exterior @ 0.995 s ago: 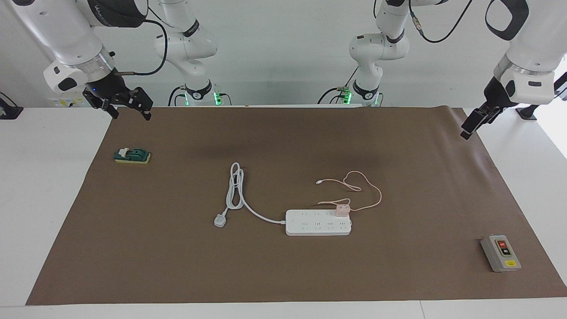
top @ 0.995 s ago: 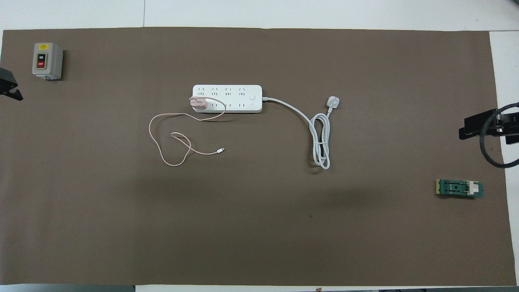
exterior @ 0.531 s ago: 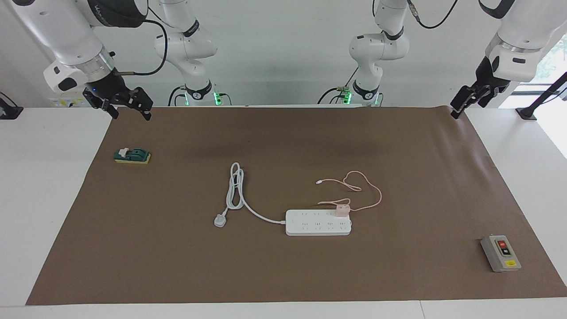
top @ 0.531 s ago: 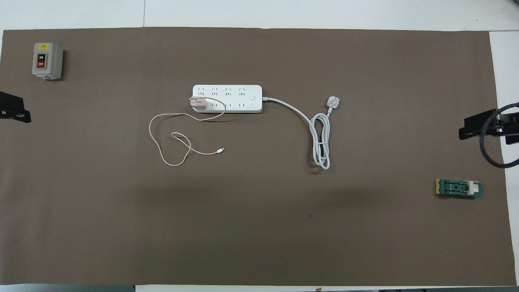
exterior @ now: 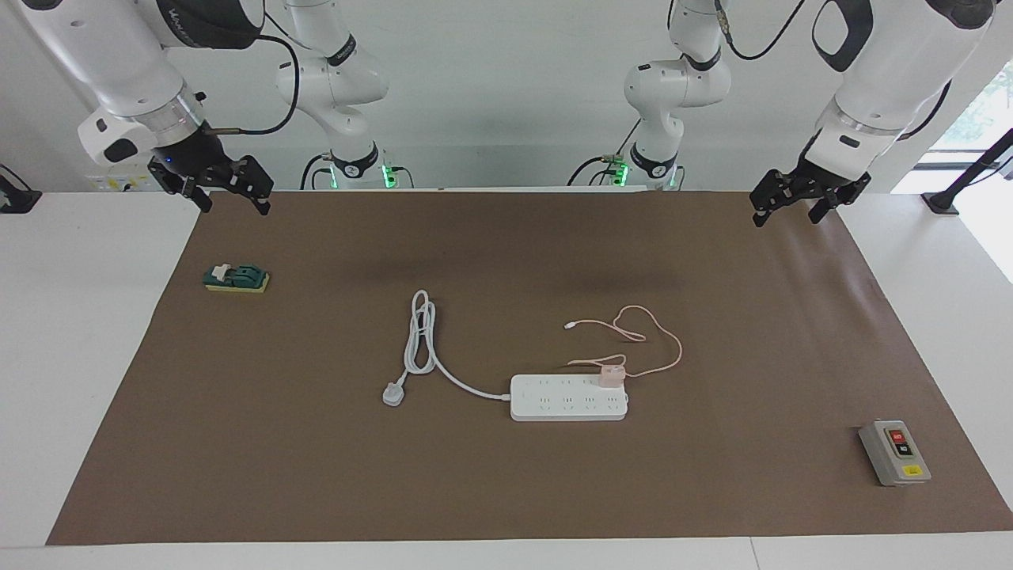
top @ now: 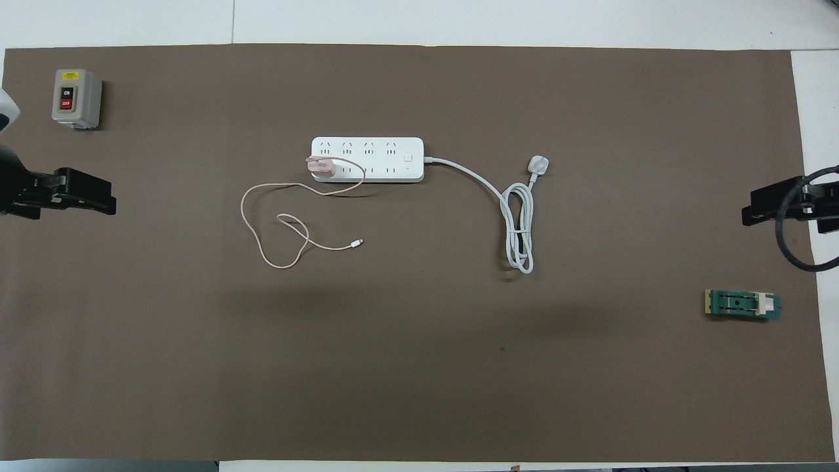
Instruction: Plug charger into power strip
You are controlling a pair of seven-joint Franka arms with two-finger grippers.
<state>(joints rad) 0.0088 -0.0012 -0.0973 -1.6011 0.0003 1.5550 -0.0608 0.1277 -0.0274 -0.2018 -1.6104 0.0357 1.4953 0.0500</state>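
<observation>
The white power strip (exterior: 562, 400) lies flat in the middle of the brown mat; it also shows in the overhead view (top: 373, 154). The pale pink charger (exterior: 611, 375) stands on the strip's end toward the left arm's end of the table, in the row nearer to the robots. Its prongs are hidden. Its thin pink cable (exterior: 661, 348) loops on the mat nearer to the robots. My left gripper (exterior: 785, 219) is open and empty, up over the mat near its side edge at the left arm's end. My right gripper (exterior: 236, 208) is open and empty, waiting over the mat's side edge at the right arm's end.
The strip's thick white cord (exterior: 419, 336) is coiled toward the right arm's end, ending in a white three-pin plug (exterior: 393, 393). A grey switch box (exterior: 894, 453) stands at the left arm's end. A small green block (exterior: 236, 279) lies below the right gripper.
My left gripper has swung in from the mat's side edge to farther in over the mat. The right arm, charger and strip have not moved.
</observation>
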